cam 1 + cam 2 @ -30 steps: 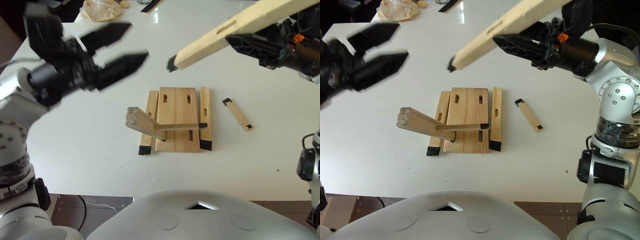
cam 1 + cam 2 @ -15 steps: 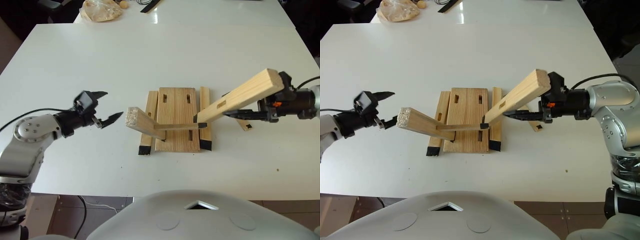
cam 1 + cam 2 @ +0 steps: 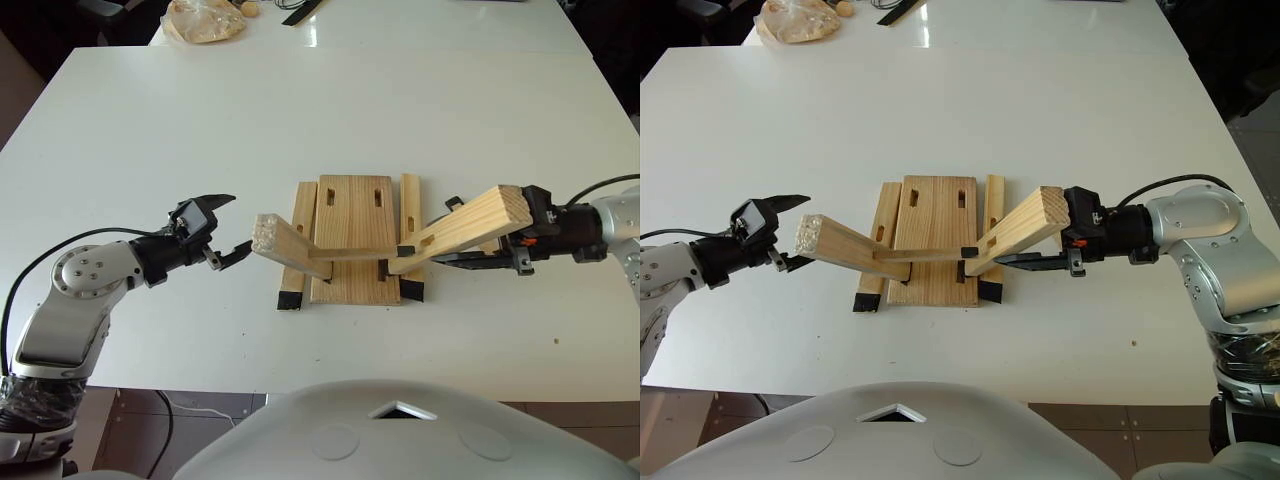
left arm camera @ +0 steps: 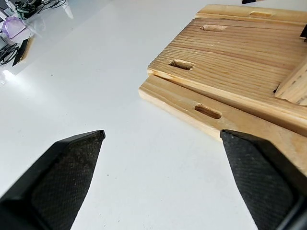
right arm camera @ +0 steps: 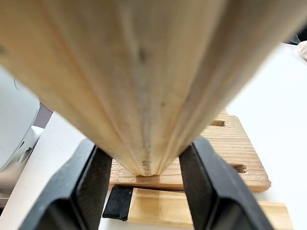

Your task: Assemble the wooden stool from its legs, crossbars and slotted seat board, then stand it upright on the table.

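Two squared wooden legs (image 3: 465,225) are tilting over the seat board (image 3: 352,215). Right gripper (image 3: 1012,250) is clamping one — left gripper (image 3: 238,222) gaping beside the rough-ended leg (image 3: 285,243).

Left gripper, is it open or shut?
Open. The fingers of the left gripper stand wide apart, bare table between them, gripping nothing.
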Robot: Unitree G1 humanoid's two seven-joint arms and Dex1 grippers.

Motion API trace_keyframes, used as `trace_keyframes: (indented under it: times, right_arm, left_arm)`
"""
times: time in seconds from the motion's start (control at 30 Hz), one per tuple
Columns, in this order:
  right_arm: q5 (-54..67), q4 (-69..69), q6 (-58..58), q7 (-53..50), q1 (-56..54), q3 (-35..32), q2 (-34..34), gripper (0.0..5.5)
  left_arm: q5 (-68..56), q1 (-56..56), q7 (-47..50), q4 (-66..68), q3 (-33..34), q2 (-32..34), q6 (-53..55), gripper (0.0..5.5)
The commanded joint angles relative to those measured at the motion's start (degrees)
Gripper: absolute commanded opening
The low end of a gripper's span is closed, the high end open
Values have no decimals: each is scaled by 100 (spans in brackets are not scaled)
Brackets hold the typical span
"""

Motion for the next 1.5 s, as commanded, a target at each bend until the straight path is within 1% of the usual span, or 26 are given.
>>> trace_keyframes:
  times: [0.03, 0.23, 0.43, 0.57, 0.7, 0.9, 1.03, 1.13, 1.23, 1.3, 1.37, 1.43, 1.5]
  right_arm:
    - [-64, -76, 37, -31, 175, 134, -37, 202]
    - [-59, -151, 23, -7, 420, 88, -182, 202]
    - [-91, -318, -83, -27, 916, -11, -274, 202]
    - [-175, -294, -165, -79, 999, -9, -304, 202]
    - [-464, -87, -328, -144, 758, 207, -321, 202]
    - [-612, 85, -355, -17, 111, 682, -328, 202]
    - [-715, 67, -375, 39, -27, 961, -318, 202]
    - [-790, 96, -427, 59, -61, 1084, -344, 202]
    - [-866, 218, -471, 111, -124, 1174, -402, 202]
    - [-955, 352, -563, 141, -123, 1226, -433, 202]
    - [-990, 444, -625, 138, -123, 1262, -452, 202]
    - [-994, 499, -654, 133, -130, 1294, -464, 202]
    - [-1019, 560, -688, 129, -152, 1347, -455, 202]
  left_arm:
    - [148, -16, -30, -81, -55, -51, 91, 446]
    - [173, -40, -54, -211, -71, -111, 186, 446]
    - [275, -25, -28, -210, -79, -165, 196, 446]
    - [312, 31, -31, -238, -49, -207, 206, 446]
    - [315, 111, -113, -380, -122, -198, 237, 446]
    - [355, 579, -459, -866, -287, 33, 350, 446]
    - [358, 648, -482, -1029, -377, 10, 432, 446]
    - [332, 621, -443, -1056, -367, -41, 491, 446]
    - [177, 559, -462, -987, -171, -43, 566, 446]
    - [-81, 302, -459, -801, 103, -72, 695, 446]
    - [-480, -289, -325, -507, 398, -184, 999, 446]
    - [-1356, -1234, -225, -277, 642, -382, 1570, 446]
    - [-2291, -2047, -433, -174, 677, -485, 2147, 446]
